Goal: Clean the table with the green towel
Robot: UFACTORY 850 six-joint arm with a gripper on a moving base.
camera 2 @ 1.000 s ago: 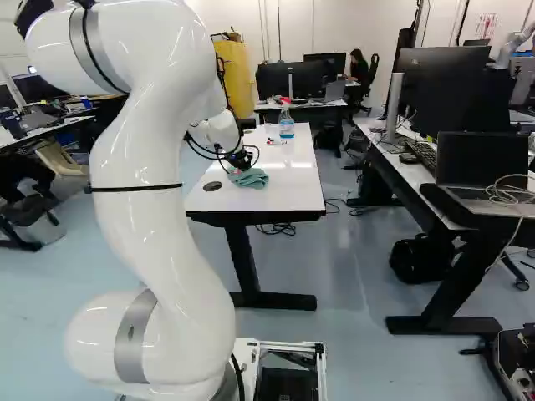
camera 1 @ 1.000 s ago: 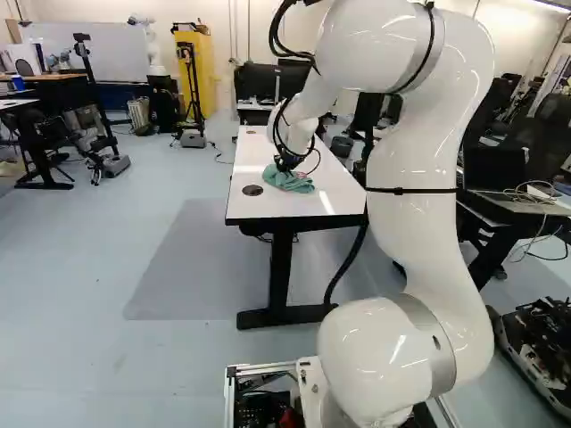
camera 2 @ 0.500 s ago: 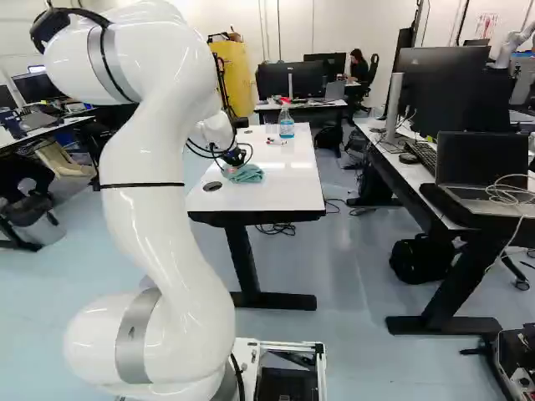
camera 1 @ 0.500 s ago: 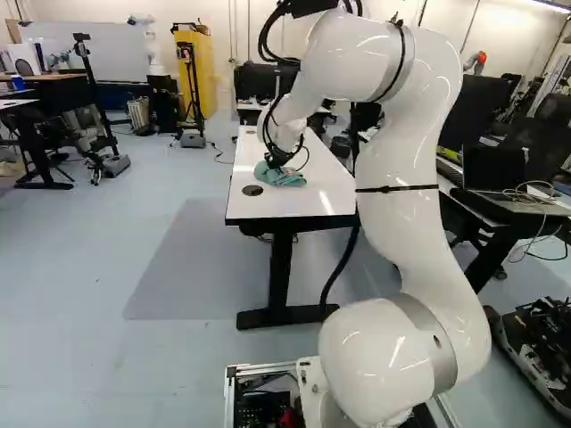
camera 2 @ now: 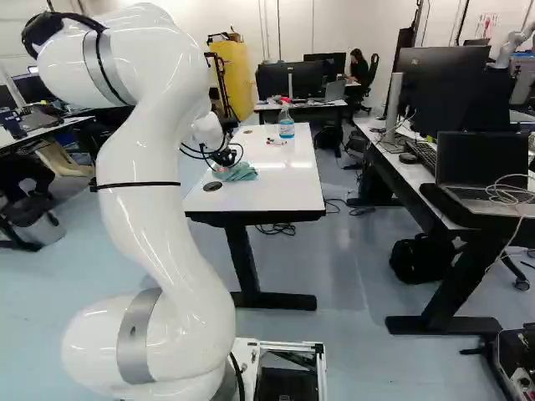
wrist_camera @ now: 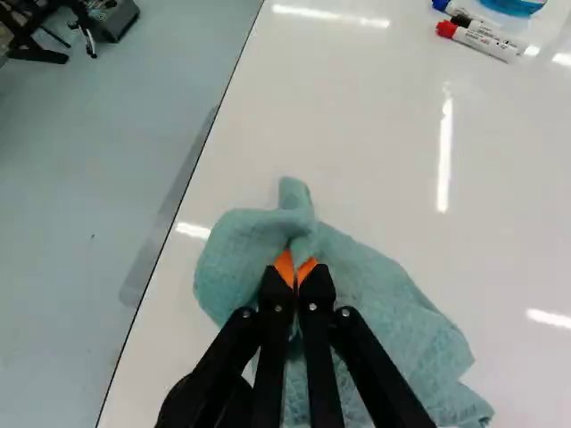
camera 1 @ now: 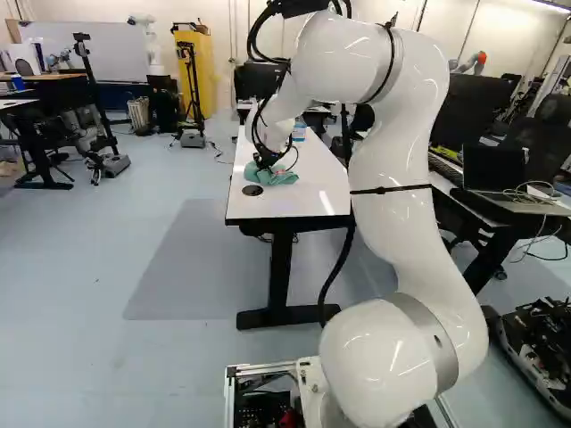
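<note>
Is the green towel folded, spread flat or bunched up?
Bunched up: the green towel rises in folds where the tool pinches it, and the rest lies rumpled on the table.

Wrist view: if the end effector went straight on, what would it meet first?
The green towel, which the end effector pinches, then probably the white table; the depth between is unclear.

Room ahead, obstacles beyond
Open desk (wrist_camera: 366, 143) surface stretches ahead of the towel (wrist_camera: 388, 308); farther on, markers (wrist_camera: 486, 41) and a spray bottle (camera 2: 286, 129) block passage.
</note>
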